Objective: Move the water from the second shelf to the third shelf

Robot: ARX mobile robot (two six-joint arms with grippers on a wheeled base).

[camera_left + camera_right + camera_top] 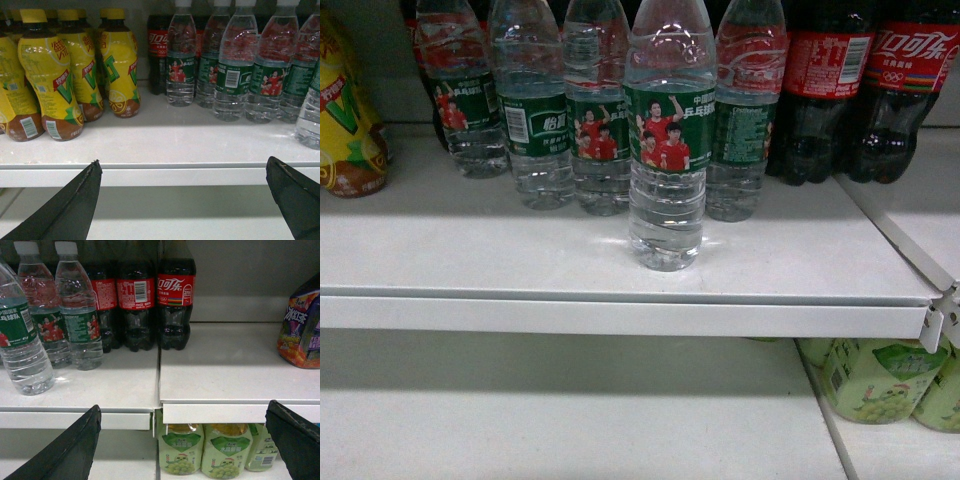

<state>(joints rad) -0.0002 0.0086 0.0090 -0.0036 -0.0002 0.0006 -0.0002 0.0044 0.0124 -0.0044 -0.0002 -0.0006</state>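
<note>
One water bottle stands upright on the white shelf, set forward of the row of matching green-labelled water bottles behind it and nearer the shelf's front edge; it touches none of them as far as the head view shows. The same bottle appears at the left of the right wrist view and at the far right edge of the left wrist view. To the right of the water row stand dark cola bottles with red labels, and to the left are yellow-labelled drink bottles, grouped close together. On the lower shelf, pale green packets sit beneath the right part of the upper one. A colourful packet rests at the far right of the neighbouring shelf section. The left gripper hangs in front of the shelf edge with its jaws spread wide and nothing between them; the right gripper is likewise spread apart and holds nothing, facing the seam between two shelf sections. Neither gripper touches any bottle.
</note>
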